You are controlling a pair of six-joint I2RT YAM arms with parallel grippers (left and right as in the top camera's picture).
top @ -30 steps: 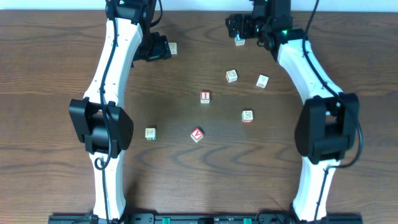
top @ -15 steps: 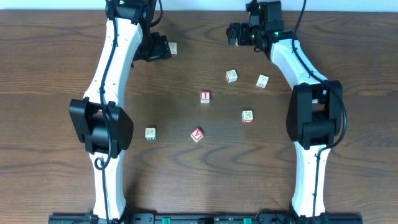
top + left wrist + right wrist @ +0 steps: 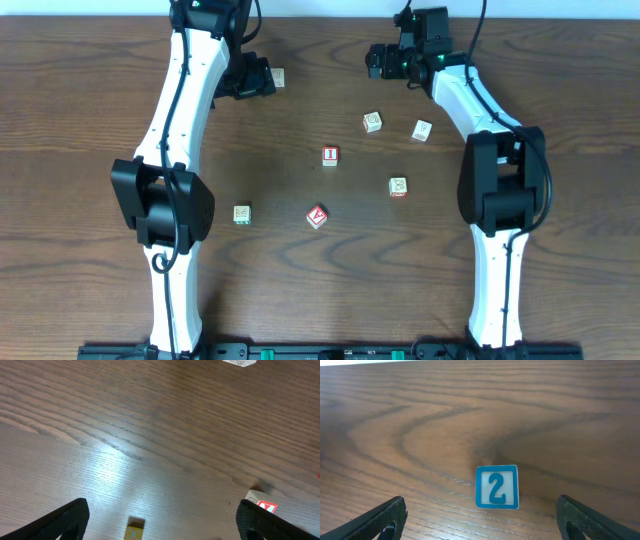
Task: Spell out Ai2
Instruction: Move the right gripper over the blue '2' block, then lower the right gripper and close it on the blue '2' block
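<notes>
**Both grippers spread and empty, "2" loose at the far edge**

Far end of the table [image 3: 300, 290], right side: right gripper [image 3: 386, 60], fingers wide apart, pinching nothing. In its wrist view, dark fingertips [image 3: 375, 520] low in both corners, bare wood between.

"2" cube [image 3: 497, 487]: flat on the wood ahead of those fingertips, roughly midway between their lines, touching neither, blue numeral upright and facing the camera. From overhead, not to be made out against the gripper head.

"I" cube [image 3: 330, 155]: near the table's middle, red letter up. "A" cube [image 3: 317, 216]: nearer the robot and slightly left of the "I", turned on a diagonal, apart from it. Both well apart from the "2".

Far left: left gripper [image 3: 255, 78], fingers likewise spread and holding nothing, with a pale cube [image 3: 278, 77] just beside it on the side toward the table's middle. In the left wrist view, a small yellow-marked cube [image 3: 134, 531] low between the finger lines, and a red-marked cube [image 3: 260, 502] close to the right fingertip, letter unreadable.

Elsewhere, two faint-marked cubes [image 3: 373, 122] right of centre toward the far side, a reddish-marked cube [image 3: 398, 187] right of the "I", and a lone cube [image 3: 241, 214] left of the "A", level with it
</notes>
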